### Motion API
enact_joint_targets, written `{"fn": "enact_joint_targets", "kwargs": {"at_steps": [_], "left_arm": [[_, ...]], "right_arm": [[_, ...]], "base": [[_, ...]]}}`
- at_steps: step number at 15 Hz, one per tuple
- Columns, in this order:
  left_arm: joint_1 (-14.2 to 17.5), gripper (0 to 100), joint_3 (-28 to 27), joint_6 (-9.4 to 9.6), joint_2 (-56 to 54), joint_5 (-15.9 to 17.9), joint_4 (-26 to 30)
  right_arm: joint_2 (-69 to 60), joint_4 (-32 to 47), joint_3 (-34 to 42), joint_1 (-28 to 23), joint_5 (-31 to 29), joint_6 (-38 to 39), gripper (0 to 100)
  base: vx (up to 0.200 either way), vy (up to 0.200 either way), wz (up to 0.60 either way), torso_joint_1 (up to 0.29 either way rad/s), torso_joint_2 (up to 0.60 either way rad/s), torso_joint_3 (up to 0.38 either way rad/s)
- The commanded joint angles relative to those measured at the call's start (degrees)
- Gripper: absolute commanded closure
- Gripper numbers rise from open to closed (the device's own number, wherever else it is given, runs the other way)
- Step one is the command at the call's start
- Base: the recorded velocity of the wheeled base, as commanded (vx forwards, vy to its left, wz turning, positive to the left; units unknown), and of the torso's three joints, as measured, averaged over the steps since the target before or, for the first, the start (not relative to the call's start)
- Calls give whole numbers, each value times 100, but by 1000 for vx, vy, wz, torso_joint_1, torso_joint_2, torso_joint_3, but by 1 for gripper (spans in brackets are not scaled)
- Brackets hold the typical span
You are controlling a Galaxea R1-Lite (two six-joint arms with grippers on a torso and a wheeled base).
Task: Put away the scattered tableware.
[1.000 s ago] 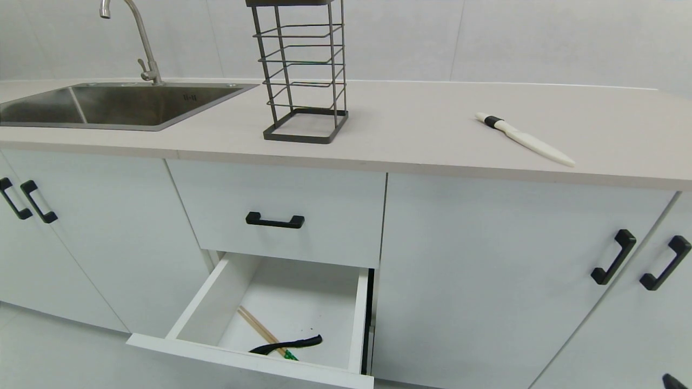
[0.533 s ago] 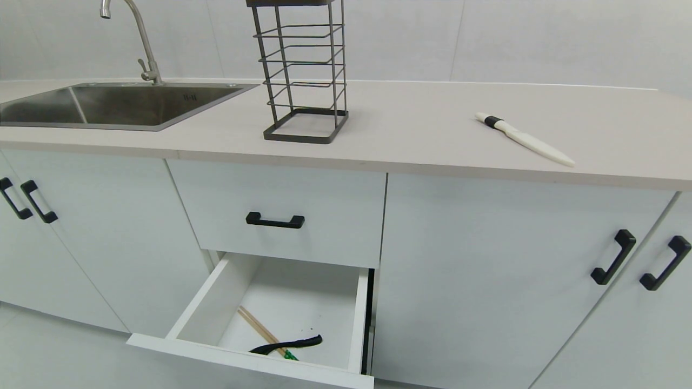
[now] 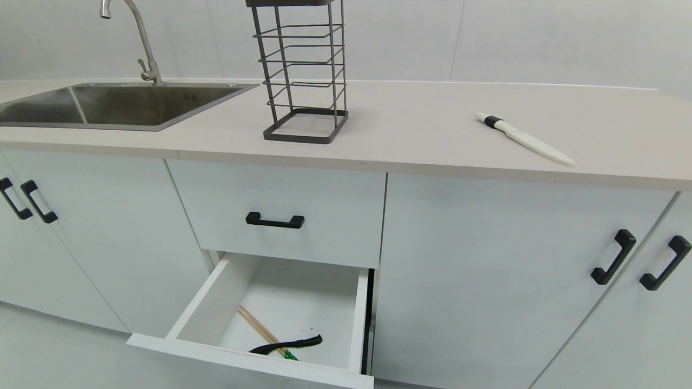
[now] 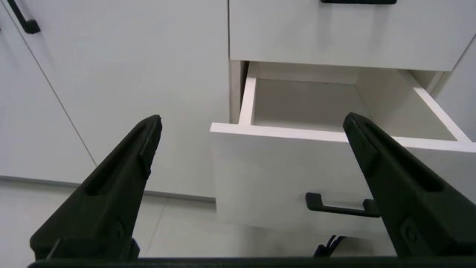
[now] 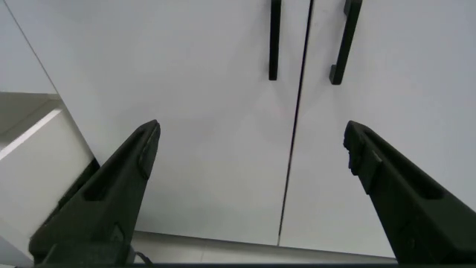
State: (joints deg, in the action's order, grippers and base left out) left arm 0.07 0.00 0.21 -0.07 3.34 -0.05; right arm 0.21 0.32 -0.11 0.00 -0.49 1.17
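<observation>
A white knife with a black band point(image 3: 523, 138) lies on the counter point(image 3: 421, 129) at the right. Below the counter the lower drawer point(image 3: 194, 348) stands pulled out; inside lie wooden chopsticks point(image 3: 258, 326) and a black utensil point(image 3: 292, 343). My left gripper point(image 4: 253, 149) is open low in front of the drawer point(image 4: 297, 171), nothing between its fingers. My right gripper point(image 5: 253, 149) is open too, facing the white cabinet doors point(image 5: 223, 134) with black handles point(image 5: 274, 41).
A black wire rack point(image 3: 303, 70) stands on the counter near the middle. A steel sink point(image 3: 113, 104) with a tap point(image 3: 141, 38) is at the left. The upper drawer point(image 3: 275, 220) is closed. Cabinet doors with black handles point(image 3: 613, 257) flank the drawers.
A dark gripper tip at the head view's bottom right corner one second ago has dropped out of sight. Nothing else has moved.
</observation>
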Motion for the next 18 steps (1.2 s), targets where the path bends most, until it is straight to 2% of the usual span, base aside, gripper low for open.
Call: {"fn": "enact_joint_targets", "kwargs": {"at_steps": [1,2,3,4,5,8,9,10,12,14,16,18], "left_arm": [[1,0,0,-3,7,18,-4],[1,0,0,-3,7,61,-39],[1,0,-44,-21,7,70,-725],[1,0,-246,-30,7,88,-1946],[1,0,-431,-3,69,149,-2157],[-51,0,-1151,-100,139,633,-522],[-86,0,-1397,-161,368,826,110],[-95,0,-1564,-161,710,1019,488],[-86,0,-1468,-161,1695,1230,717],[-95,0,-1327,-144,2231,1239,743],[-104,0,-1028,-126,3233,1266,875],[-104,0,-1002,-47,4182,1125,840]], "right_arm": [[-21,3,2,9,-4,-3,0],[-21,3,2,9,5,6,0],[-21,3,2,9,-4,-3,0],[-21,3,2,9,5,-3,0],[-21,3,2,9,5,-3,0],[-21,3,2,0,5,-3,0],[-21,3,2,9,5,-3,0],[-21,3,2,9,5,-3,0],[-21,3,2,9,5,-3,0],[-21,3,2,0,5,-3,0],[-21,3,2,9,5,-3,0],[-21,3,2,9,5,-3,0]], "base": [[0,0,0,0,0,0],[0,0,0,0,0,0],[0,0,0,0,0,0],[0,0,0,0,0,0],[0,0,0,0,0,0],[0,0,0,0,0,0],[0,0,0,0,0,0],[0,0,0,0,0,0],[0,0,0,0,0,0],[0,0,0,0,0,0],[0,0,0,0,0,0],[0,0,0,0,0,0]]}}
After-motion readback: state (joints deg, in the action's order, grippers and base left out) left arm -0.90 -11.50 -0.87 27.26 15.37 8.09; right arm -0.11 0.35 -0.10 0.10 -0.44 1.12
